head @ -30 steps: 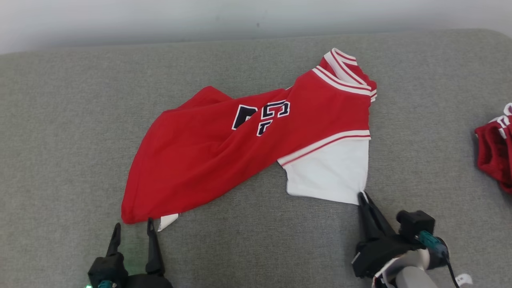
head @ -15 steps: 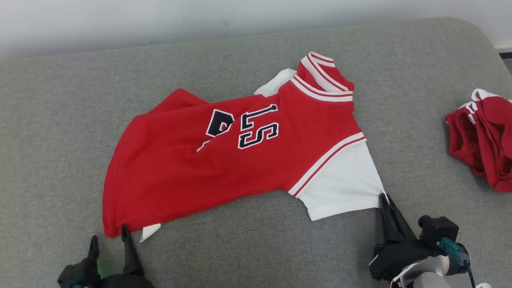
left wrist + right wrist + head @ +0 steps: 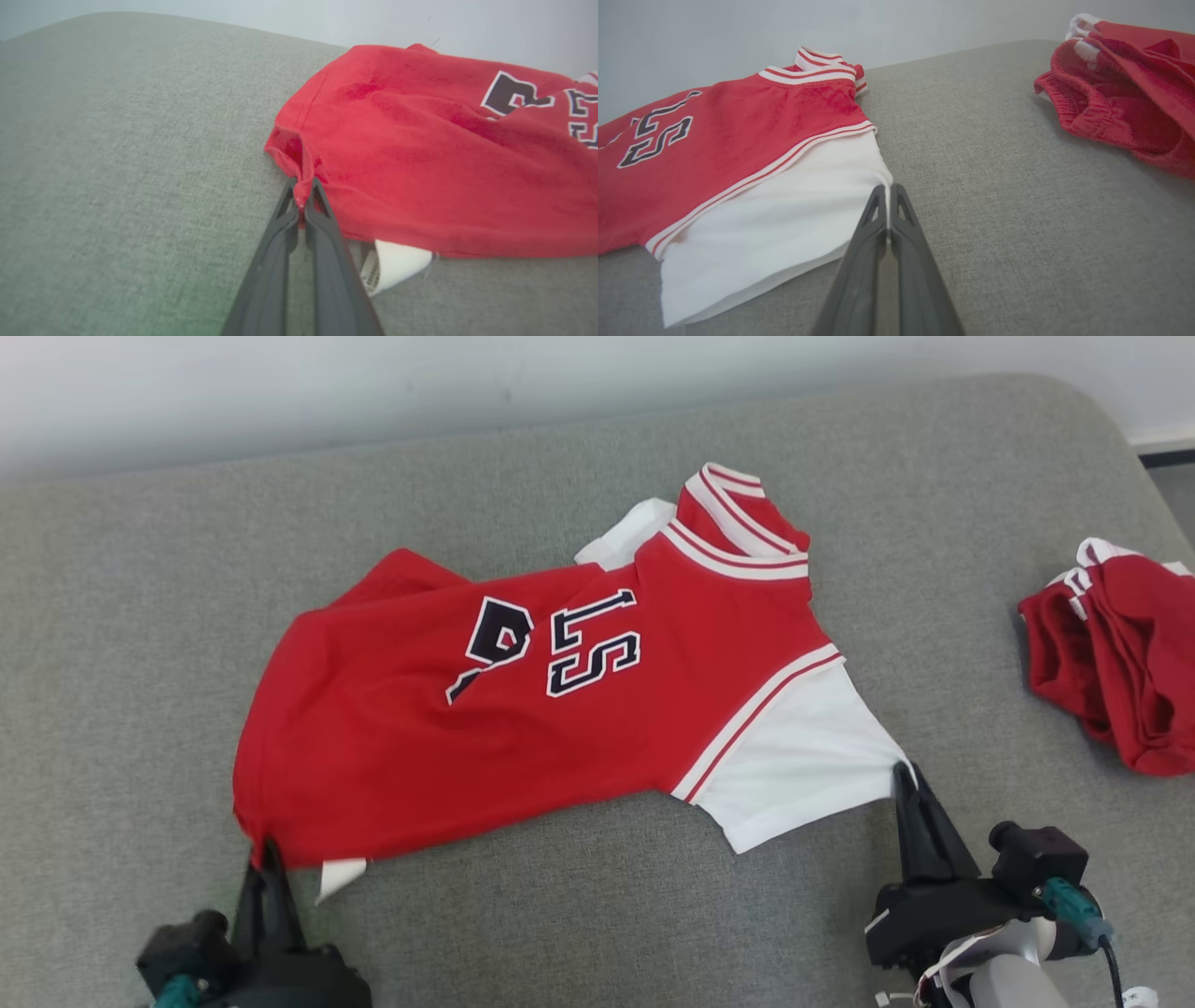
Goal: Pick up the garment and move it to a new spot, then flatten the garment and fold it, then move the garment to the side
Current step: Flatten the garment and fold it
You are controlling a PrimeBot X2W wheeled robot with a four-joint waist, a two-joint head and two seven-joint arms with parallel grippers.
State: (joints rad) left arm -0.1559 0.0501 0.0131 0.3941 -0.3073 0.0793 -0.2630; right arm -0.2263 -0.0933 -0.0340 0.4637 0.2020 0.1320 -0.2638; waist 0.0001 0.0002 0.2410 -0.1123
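Head view, rumpled red jersey (image 3: 373, 756), white sleeve (image 3: 803, 761)

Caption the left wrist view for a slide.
The left tool pinches a hem corner of the red shirt lying on the grey cushion.

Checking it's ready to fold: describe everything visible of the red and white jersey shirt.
The red knit-looking jersey shirt with white sleeves has red-and-white striped trim at collar and shoulder seams and dark, white-edged lettering. It lies sideways on the grey fabric cushion, mostly spread but rumpled. A white tag pokes out under the hem. The left gripper is shut on the near hem corner; the right gripper is shut on the near white sleeve's edge.
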